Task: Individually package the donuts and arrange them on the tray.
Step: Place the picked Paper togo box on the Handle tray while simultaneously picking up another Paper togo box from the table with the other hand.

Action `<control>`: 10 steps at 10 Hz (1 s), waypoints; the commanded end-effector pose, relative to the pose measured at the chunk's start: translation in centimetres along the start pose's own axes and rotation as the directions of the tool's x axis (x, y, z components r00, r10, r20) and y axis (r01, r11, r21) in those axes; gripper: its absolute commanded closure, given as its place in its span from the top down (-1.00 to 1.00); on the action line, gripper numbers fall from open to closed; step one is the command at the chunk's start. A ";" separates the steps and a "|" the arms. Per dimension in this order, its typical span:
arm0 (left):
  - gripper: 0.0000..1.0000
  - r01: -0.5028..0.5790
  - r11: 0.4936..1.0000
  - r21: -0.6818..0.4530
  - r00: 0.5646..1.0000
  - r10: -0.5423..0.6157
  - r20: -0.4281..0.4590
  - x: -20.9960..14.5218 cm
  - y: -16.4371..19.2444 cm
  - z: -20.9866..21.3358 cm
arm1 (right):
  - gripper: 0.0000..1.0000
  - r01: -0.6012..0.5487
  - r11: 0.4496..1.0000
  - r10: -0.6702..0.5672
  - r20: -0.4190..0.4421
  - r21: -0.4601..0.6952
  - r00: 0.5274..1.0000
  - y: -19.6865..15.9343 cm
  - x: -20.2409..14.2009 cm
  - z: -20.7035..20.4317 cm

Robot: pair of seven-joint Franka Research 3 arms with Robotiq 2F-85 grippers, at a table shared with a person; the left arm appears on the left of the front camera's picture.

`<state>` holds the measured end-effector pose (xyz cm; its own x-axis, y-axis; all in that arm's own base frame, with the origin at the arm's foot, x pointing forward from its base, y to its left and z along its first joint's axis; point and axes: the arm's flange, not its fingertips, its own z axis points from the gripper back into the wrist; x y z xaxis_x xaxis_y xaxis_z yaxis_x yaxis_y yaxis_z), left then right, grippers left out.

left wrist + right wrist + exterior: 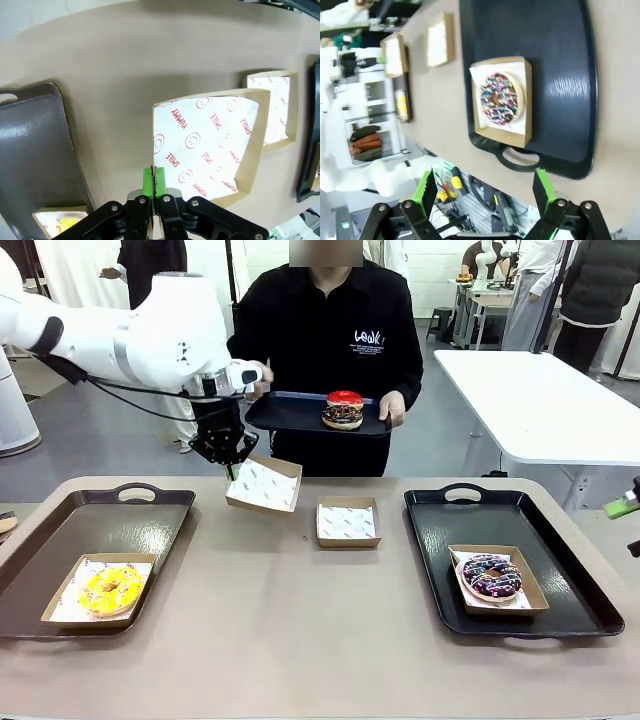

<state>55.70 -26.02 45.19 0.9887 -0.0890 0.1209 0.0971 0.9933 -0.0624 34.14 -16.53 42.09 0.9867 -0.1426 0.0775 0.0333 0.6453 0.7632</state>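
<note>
Tan rounded surface (280, 660) spans the front view. A person in a black top (330, 330) stands at the far side and holds a dark rectangular serving tray (285, 412) with both hands. The white left arm (150, 335) reaches in over the far left of the surface. Two black handled plastic trays lie flat and well apart, the left tray (110, 515) and the right tray (440, 540). Between them, left of centre, is a tilted square brown cardboard box (265, 486) with a white printed paper liner. A second empty box (348, 522) of the same kind lies flat just to its right. The left end effector (232, 468) has its fingers together, clamped on the tilted box's edge; in the left wrist view the green pads (148, 181) pinch the cardboard wall. The right end effector (485, 175) has its fingers wide apart with nothing between them, off the handle end of the right tray. The yellow-glazed ring donut (110, 589) sits in a lined box at the near part of the left tray. The dark purple sprinkled donut (491, 576) sits in a lined box on the right tray. The glossy red donut (345, 399) is stacked on the dark chocolate donut (342, 418) on the serving tray.
</note>
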 end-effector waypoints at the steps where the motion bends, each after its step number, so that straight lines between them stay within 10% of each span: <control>1: -1.00 -0.011 0.999 0.044 1.000 0.010 0.018 -0.2 -1.3 2.1 | 1.00 -0.031 0.993 0.031 0.003 0.111 1.000 -1.5 2.5 1.3; 10: -1.00 -0.097 0.994 0.052 0.994 0.094 0.058 1.7 -2.8 7.3 | 1.00 -0.093 0.948 0.057 0.123 0.305 0.991 -7.2 4.1 4.9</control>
<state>56.85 -28.43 52.64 0.9863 0.0213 0.1635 -0.0177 0.9996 -0.0234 36.46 -25.19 40.23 0.9667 -0.1957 0.1652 -0.0694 0.4208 0.9045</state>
